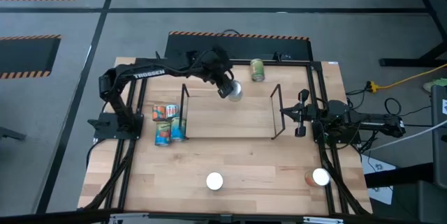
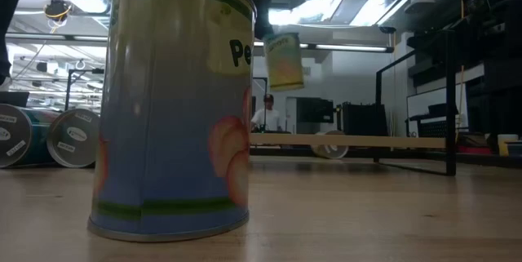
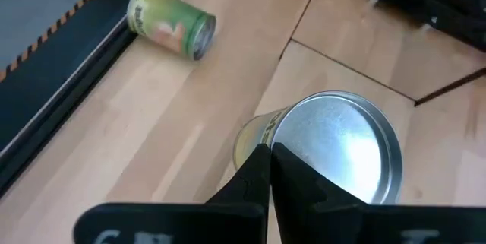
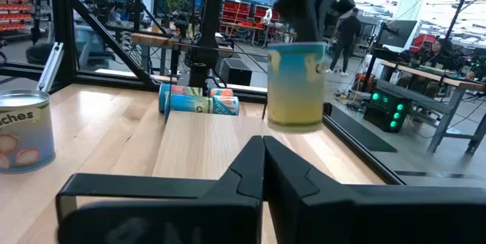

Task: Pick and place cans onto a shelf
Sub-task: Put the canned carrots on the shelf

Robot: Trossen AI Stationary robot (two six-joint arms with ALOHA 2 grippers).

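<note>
My left gripper (image 1: 228,88) is shut on a yellow-green can with a silver top (image 1: 235,91) and holds it in the air over the far middle of the table; the can also shows in the low view (image 2: 284,60) and the right wrist view (image 4: 296,84). The black wire shelf (image 1: 185,112) stands mid-table. Four cans (image 1: 167,123) lie on their sides at its left end. A green can (image 1: 258,70) lies on its side at the far edge. Two white-topped cans (image 1: 214,181) (image 1: 320,176) stand upright near the front. My right gripper (image 1: 300,123) waits shut at the shelf's right end. My left gripper holds the can at the rim of its top end (image 3: 277,134), on the side facing the table's left. The fingers (image 3: 250,179) come from above, slanting down; they hide the exact place of contact. The can hangs below them, nearly upright and clear of the table.
The black table-edge frame (image 1: 314,77) runs along the far and side edges. Bare wood lies between the shelf's two upright wire ends (image 1: 276,112). In the low view the front can (image 2: 171,107) fills the left. People stand in the room beyond the table.
</note>
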